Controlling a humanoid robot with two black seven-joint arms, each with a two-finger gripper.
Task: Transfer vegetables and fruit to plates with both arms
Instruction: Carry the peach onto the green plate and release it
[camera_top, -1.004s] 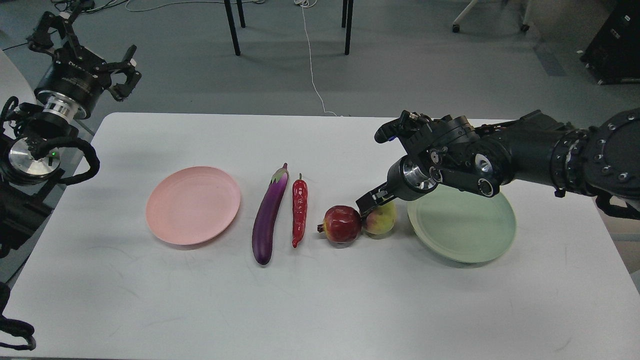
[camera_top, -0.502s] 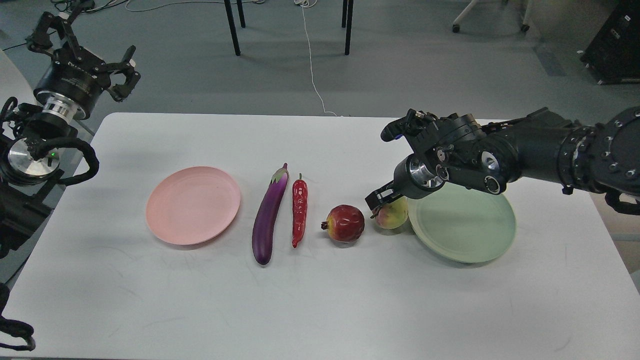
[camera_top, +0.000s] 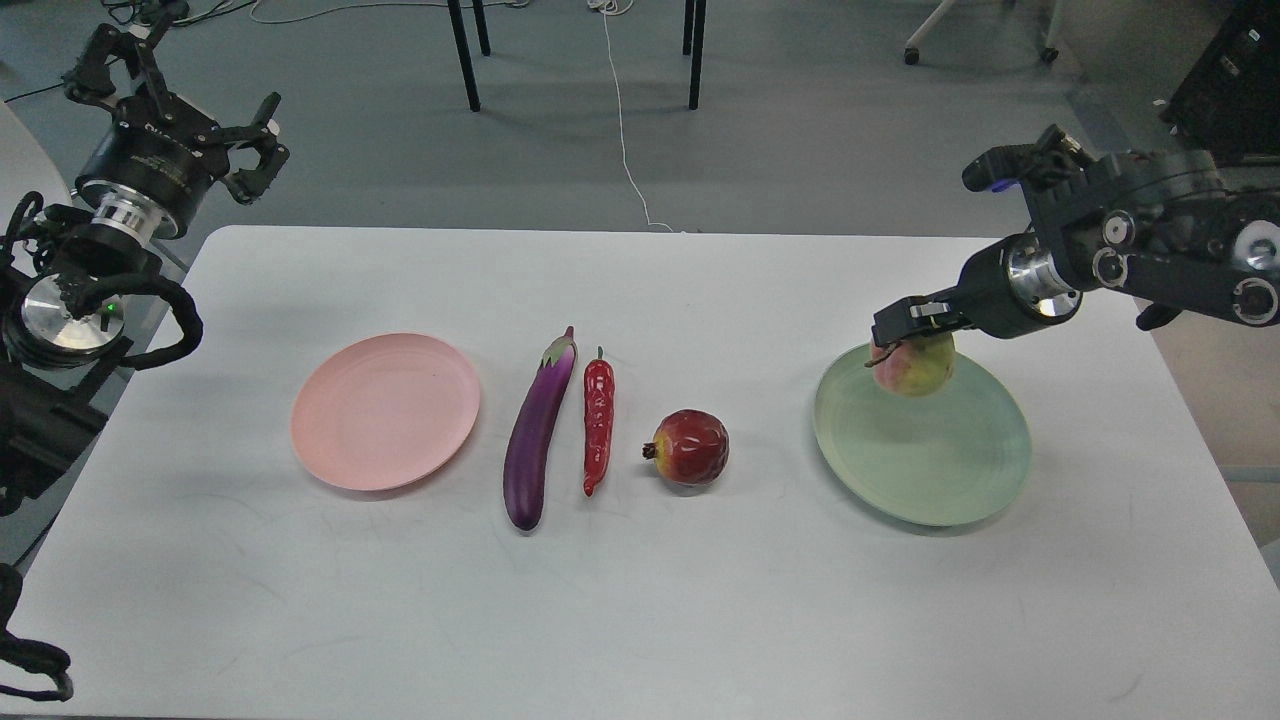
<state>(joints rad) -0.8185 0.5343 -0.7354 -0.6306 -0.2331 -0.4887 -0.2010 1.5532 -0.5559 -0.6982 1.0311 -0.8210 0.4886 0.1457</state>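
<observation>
My right jaws (camera_top: 905, 325) pinched the peach (camera_top: 913, 365) from above, holding it over the far edge of the green plate (camera_top: 925, 470). My left jaws (camera_top: 250, 150) hung spread, well beyond the plate. Next, I judged: lower, release.

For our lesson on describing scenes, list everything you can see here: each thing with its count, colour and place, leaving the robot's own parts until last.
table: 1, white, fills the foreground
pink plate: 1, pale pink, left part of the table
eggplant: 1, purple, right of the pink plate
chili pepper: 1, red, beside the eggplant
pomegranate: 1, dark red, centre
green plate: 1, pale green, right part of the table
peach: 1, yellow-green with pink, held above the green plate's far edge
chair legs: several, black, floor beyond the table
cable: 1, white, floor
left gripper: 1, black, raised off the table's far left corner, jaws open
right gripper: 1, black, jaws shut on the peach
</observation>
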